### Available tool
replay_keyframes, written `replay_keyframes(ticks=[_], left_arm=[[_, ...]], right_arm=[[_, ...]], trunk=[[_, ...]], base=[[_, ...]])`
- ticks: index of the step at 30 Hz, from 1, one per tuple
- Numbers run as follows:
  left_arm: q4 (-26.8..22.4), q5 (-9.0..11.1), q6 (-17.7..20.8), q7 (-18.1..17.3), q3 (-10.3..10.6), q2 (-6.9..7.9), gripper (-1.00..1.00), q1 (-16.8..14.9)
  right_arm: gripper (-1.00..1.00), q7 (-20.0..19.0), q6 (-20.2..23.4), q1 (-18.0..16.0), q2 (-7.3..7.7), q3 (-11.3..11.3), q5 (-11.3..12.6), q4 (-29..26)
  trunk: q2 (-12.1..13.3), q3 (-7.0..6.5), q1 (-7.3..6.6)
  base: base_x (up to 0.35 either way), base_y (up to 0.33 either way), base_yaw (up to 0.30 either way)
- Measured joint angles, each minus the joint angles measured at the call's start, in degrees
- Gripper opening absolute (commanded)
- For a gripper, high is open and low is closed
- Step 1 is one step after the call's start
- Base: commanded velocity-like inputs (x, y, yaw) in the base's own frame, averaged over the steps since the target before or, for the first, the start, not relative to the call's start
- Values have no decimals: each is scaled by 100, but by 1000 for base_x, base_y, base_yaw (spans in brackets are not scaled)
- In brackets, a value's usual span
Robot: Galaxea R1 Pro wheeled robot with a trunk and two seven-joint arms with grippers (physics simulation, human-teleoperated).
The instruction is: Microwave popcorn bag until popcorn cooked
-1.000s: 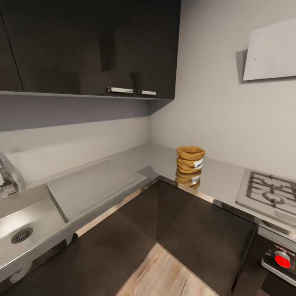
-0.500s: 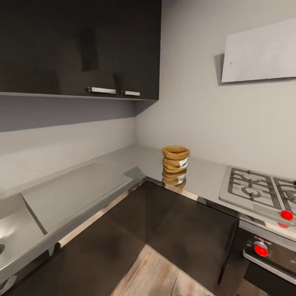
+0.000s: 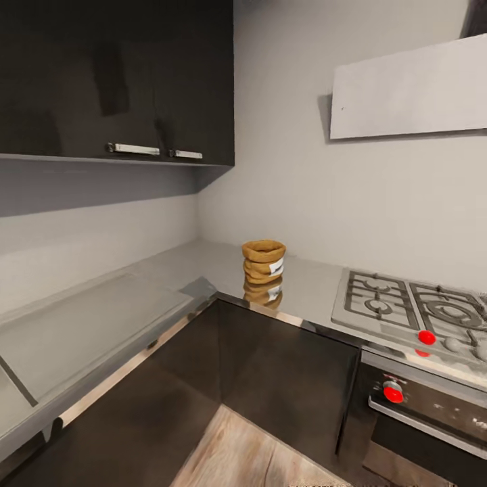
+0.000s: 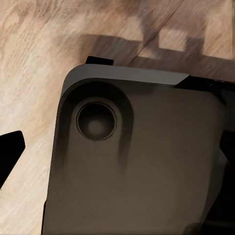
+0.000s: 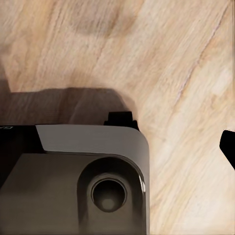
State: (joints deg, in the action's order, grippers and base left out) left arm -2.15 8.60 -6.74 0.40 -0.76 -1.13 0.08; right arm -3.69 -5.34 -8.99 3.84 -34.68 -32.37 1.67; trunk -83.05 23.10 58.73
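Popcorn bag [image 3: 264, 260] stands upright on the worktop [image 3: 203, 260] corner beside the hob [image 3: 412, 304], well beyond either hand, whose state I cannot tell; approach squarely before reaching.
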Motion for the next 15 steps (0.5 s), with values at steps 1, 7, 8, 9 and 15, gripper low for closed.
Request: replay_keyframes(ticks=[1,7,8,9,15], left_arm=[[0,0,0,0,0,0,100,0],[0,0,0,1,0,0,100,0],[0,0,0,1,0,0,100,0],[0,0,0,0,0,0,100,0],[0,0,0,-1,0,2,100,0]], right_arm=[[100,0,0,-1,1,0,0,0],[100,0,0,0,-1,0,0,0],[100,0,0,0,1,0,0,0],[100,0,0,0,1,0,0,0],[100,0,-2,-2,0,0,1,0]], trunk=[[0,-2,0],[0,-15,0],[0,-17,0],[0,-19,0],[0,-32,0]], base=[[0,0,-237],[0,0,-237],[0,0,-237],[0,0,-237],[0,0,-236]])
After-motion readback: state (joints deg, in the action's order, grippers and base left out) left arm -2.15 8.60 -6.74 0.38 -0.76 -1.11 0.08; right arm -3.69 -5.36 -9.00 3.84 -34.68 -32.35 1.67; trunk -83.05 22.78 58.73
